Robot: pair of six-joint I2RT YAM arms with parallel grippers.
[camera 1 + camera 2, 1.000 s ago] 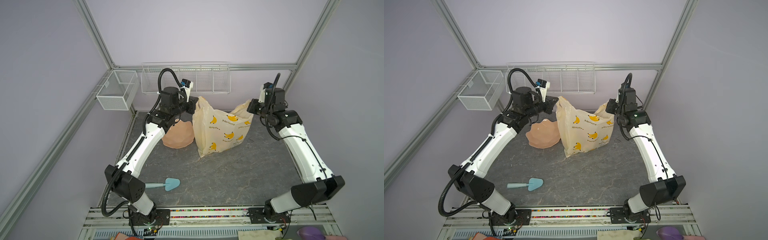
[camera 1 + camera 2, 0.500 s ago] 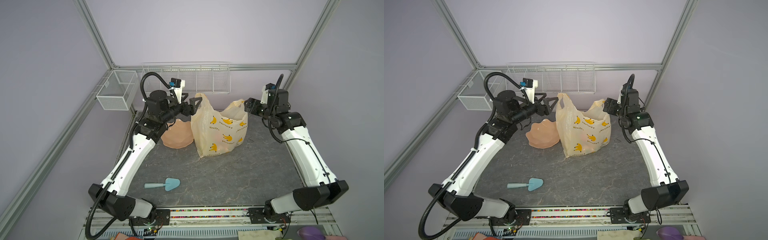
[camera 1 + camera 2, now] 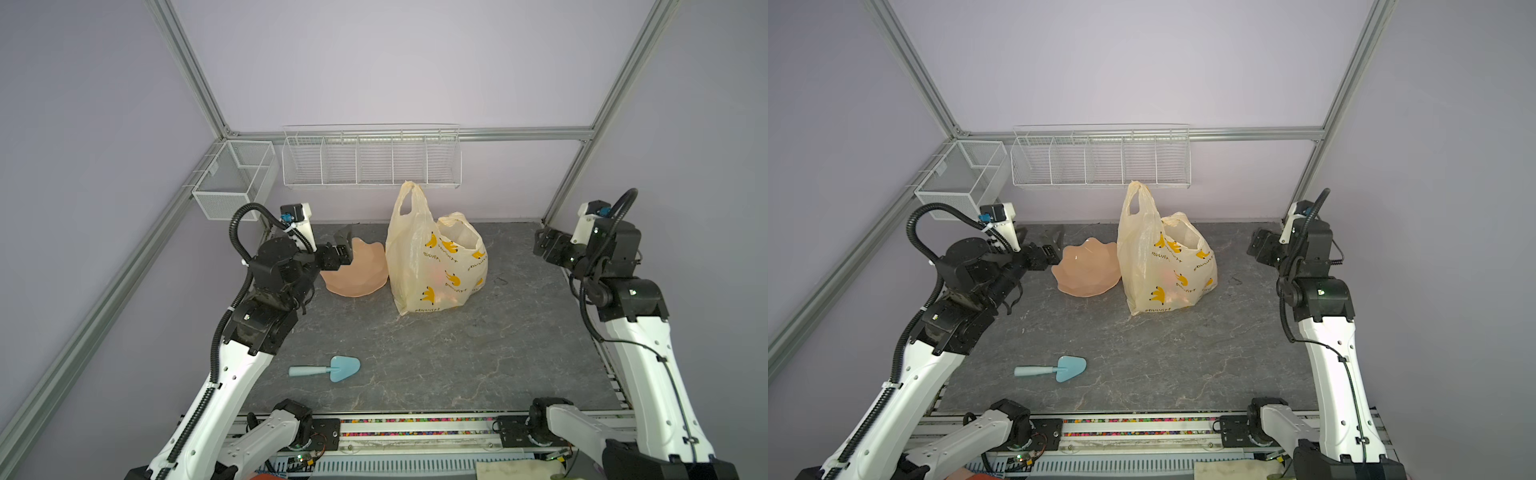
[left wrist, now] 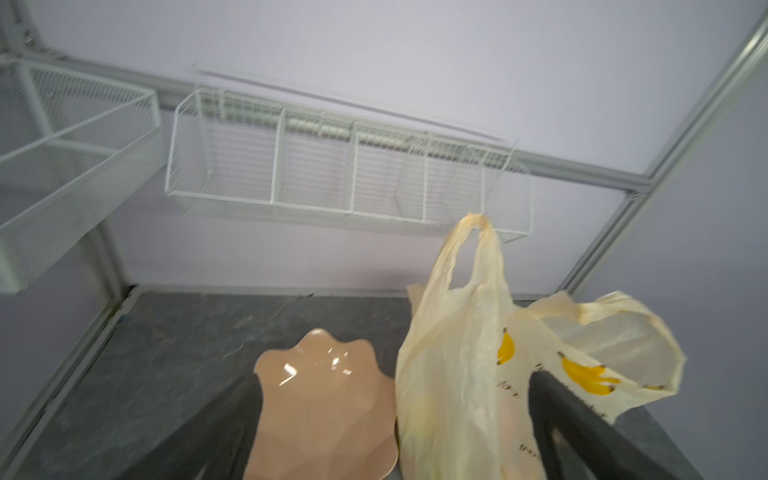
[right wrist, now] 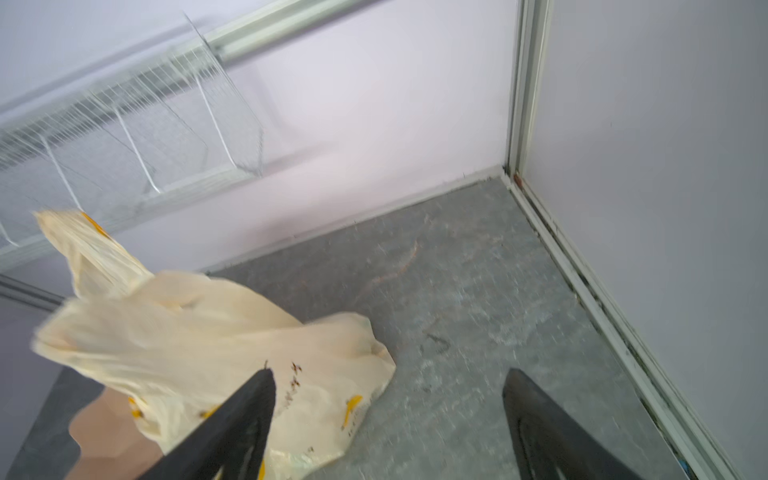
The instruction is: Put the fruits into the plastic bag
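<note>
- Since no fruit lies loose on the worktop (image 3: 457,353) or in the dish (image 3: 1088,270), the job looks about done to me.
- Low down, the fruits (image 3: 1173,289) show only as soft pink and orange blobs through the thin bag (image 3: 432,266). I cannot tell which ones or how many.
- By itself, the bag stands near the back edge, a bit right of the middle. One handle sticks up tall and the other flops over the open top.
- Just beside the bag, on its left, sits the dish. I cannot tell if they touch.
- By the dish's left rim hangs the left gripper (image 3: 348,243), jaws wide, holding nothing.
- Near the back right corner is the right gripper (image 5: 390,376), well apart from the bag, jaws wide too, holding nothing.
- Next, I think both arms should just pull away toward the front and rest. That calls for care, since the bag looks light and could tip and spill.
- For moving, the front half of the worktop is open, but a blue scoop (image 3: 328,368) lies near the front edge, left of the middle.
- Above the bag, wire racks (image 3: 370,160) hang on the back wall, so going up there is tight.
</note>
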